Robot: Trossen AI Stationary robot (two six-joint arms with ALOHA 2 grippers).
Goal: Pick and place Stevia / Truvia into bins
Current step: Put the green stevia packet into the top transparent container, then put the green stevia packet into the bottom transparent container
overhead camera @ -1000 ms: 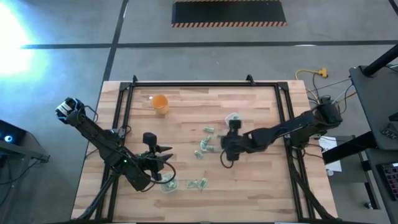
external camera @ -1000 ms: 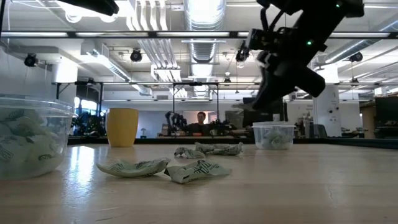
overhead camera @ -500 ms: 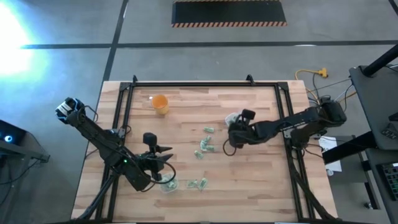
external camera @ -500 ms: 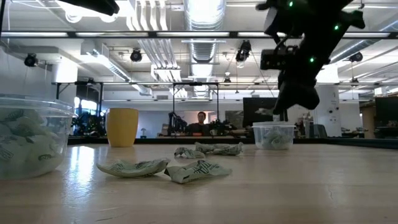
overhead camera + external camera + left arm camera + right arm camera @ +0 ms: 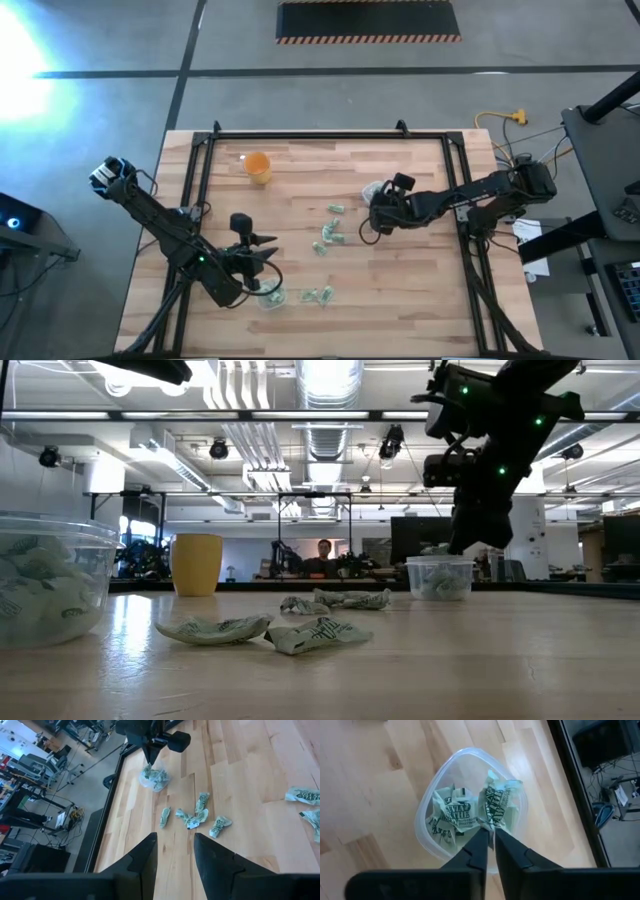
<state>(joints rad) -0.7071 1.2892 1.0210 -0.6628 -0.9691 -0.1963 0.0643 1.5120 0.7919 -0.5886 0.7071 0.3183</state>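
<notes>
pale plank table (image 5: pixel 300 180); crinkled paper sachets (image 5: pixel 495 802) fill round clear cup (image 5: pixel 427 810).

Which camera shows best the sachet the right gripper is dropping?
Right wrist view: the sachet hangs at the right gripper's fingertips over the clear cup. High and low views barely show it; left wrist only distantly.

left arm (image 5: pixel 165 232): dark, jointed links; pale, lit block at its outer end; small green light near the wrist
right arm (image 5: pixel 470 200): dark links with a loose cable
right arm lights (image 5: pixel 500 422): green dots on black housing
fingers (image 5: pixel 143 862): black, tapered, flat-sided
</notes>
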